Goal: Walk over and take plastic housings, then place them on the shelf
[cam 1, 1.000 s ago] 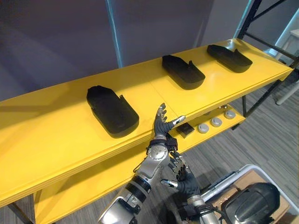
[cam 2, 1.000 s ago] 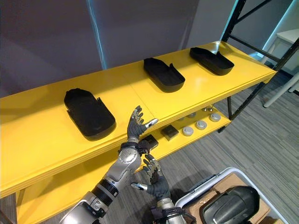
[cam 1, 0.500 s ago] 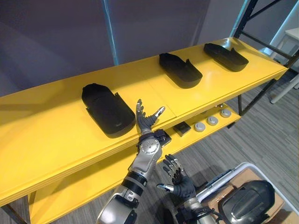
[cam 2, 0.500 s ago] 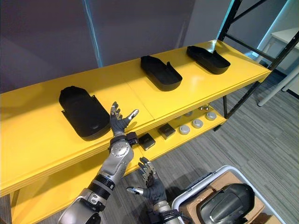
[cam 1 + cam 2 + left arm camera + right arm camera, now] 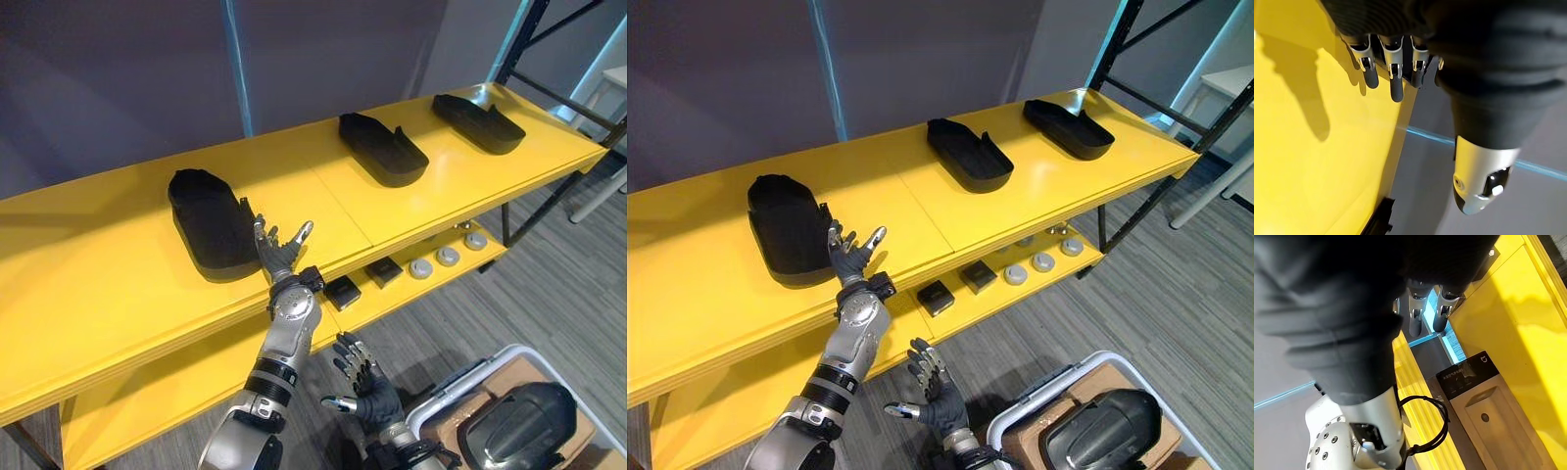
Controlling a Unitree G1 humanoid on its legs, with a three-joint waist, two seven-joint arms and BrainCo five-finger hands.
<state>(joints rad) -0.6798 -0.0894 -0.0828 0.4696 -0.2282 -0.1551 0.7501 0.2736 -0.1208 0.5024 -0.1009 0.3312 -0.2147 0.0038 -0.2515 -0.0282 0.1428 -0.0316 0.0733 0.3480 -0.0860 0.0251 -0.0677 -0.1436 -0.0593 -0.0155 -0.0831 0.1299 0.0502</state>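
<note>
1. We see a long yellow top shelf board (image 5: 98,284) carrying three black oblong plastic housings, set well apart in a row.
2. The left housing (image 5: 211,223) lies in the board's left half, about midway between its back and front edges.
3. The middle housing (image 5: 384,150) lies right of the board's centre, and the right housing (image 5: 480,122) lies near the right end, toward the back edge.
4. Our left hand (image 5: 279,253) is raised over the board's front edge, just beside the left housing's near right corner. Its fingers (image 5: 1396,83) are straight and spread and it holds nothing. We cannot tell whether a fingertip touches the housing.
5. Our right hand (image 5: 367,387) hangs lower, in front of the yellow lower shelf board (image 5: 147,401). Its fingers are also spread and it is empty.
6. On the lower board, near its front edge, lie two small dark flat boxes (image 5: 342,291). To their right, toward the right end, is a row of three round pale discs (image 5: 448,257).
7. On the floor right of our right hand stands a white-rimmed bin (image 5: 443,399). Inside it, a fourth black housing (image 5: 529,421) rests on a brown cardboard box (image 5: 460,419).
</note>
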